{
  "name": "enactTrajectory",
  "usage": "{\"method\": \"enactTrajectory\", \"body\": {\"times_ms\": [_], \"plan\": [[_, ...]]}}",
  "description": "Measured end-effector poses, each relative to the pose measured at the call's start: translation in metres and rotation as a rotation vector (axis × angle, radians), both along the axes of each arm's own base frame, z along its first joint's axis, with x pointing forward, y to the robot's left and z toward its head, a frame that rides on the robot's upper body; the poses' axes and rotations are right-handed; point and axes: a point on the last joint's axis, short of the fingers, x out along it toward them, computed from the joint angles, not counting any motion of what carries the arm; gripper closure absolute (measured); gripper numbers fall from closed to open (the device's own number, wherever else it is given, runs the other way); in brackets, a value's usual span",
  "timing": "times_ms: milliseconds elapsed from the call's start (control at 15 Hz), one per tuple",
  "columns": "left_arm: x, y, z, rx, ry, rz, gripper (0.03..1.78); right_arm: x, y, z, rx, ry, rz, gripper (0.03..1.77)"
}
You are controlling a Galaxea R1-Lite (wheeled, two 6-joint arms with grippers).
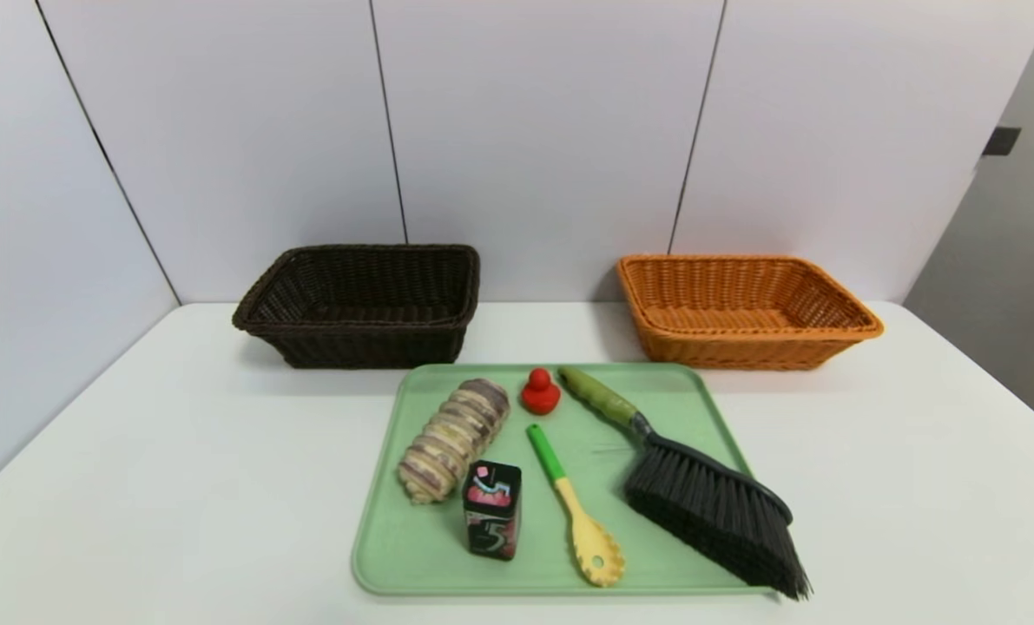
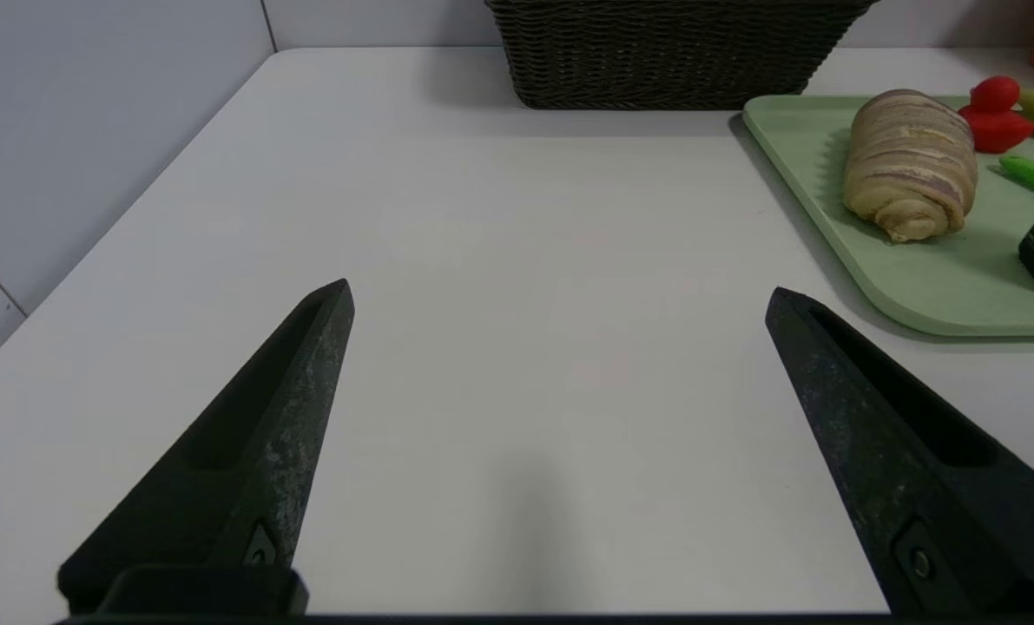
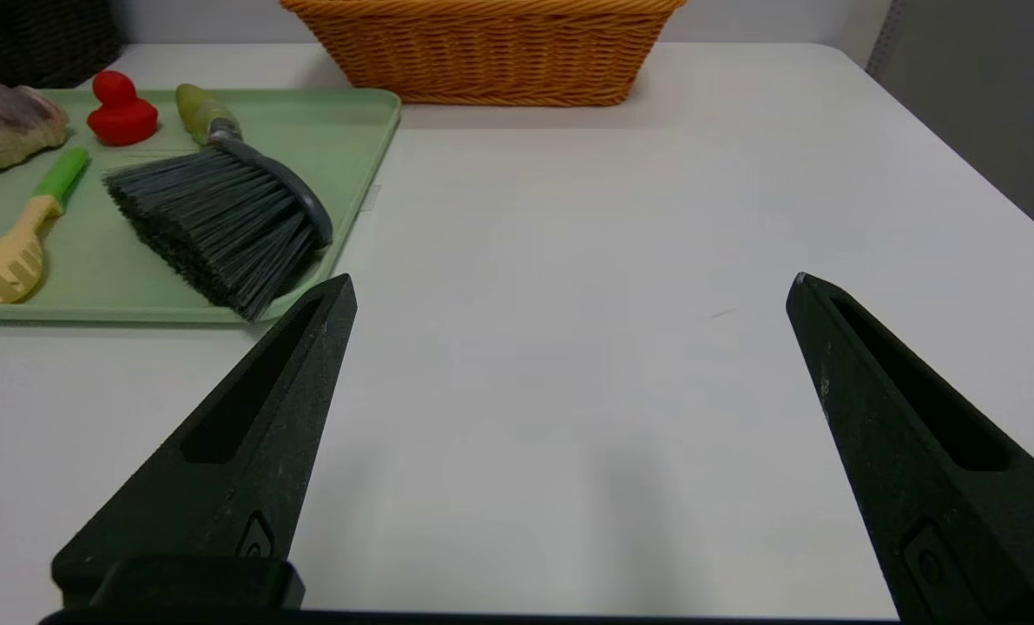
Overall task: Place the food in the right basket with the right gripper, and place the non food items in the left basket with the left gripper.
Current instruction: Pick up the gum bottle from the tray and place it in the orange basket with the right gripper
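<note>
Left pincer (image 2: pixel 560 291) and right pincer (image 3: pixel 569 286): both released, empty, level over bare worktop (image 1: pixel 178 451), flanking the green tray (image 1: pixel 395 538). Roll (image 1: pixel 454 438), black box (image 1: pixel 492 509), red toy (image 1: pixel 540 391), spoon (image 1: pixel 574 503) and brush (image 1: pixel 699 490) lie unsorted on it; dark basket (image 1: pixel 360 304) and orange basket (image 1: pixel 742 308) stand behind, evidently awaiting sorting.

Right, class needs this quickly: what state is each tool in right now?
Left tool: open, holding nothing, over bare table.
Right tool: open, holding nothing, over bare table.
</note>
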Motion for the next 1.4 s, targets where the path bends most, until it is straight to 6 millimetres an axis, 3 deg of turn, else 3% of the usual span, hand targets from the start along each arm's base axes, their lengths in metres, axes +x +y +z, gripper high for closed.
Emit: {"method": "enactTrajectory", "body": {"times_ms": [200, 400, 533, 733, 1000, 1200, 1400], "plan": [[-0.019, -0.001, 0.029, 0.044, 0.068, -0.07, 0.12, -0.004, 0.001, 0.045, 0.029, 0.02, 0.028, 0.09], [-0.021, -0.002, 0.065, 0.043, 0.182, -0.105, 0.12, 0.005, 0.001, 0.119, 0.086, 0.064, 0.046, 0.09], [-0.01, -0.002, 0.1, 0.014, 0.214, -0.112, 0.12, 0.02, 0.001, 0.164, 0.112, 0.136, 0.061, 0.09], [0.024, -0.003, 0.153, -0.053, 0.277, -0.11, 0.12, 0.06, 0.003, 0.213, 0.164, 0.281, 0.098, 0.09], [0.082, -0.005, 0.195, -0.092, 0.367, -0.135, 0.12, 0.119, 0.023, 0.252, 0.32, 0.517, 0.201, 0.09], [0.115, -0.011, 0.204, -0.158, 0.439, -0.167, 0.12, 0.161, 0.065, 0.263, 0.443, 0.714, 0.266, 0.09], [0.134, -0.018, 0.205, -0.178, 0.464, -0.203, 0.12, 0.191, 0.12, 0.266, 0.524, 0.886, 0.277, 0.09]]}}
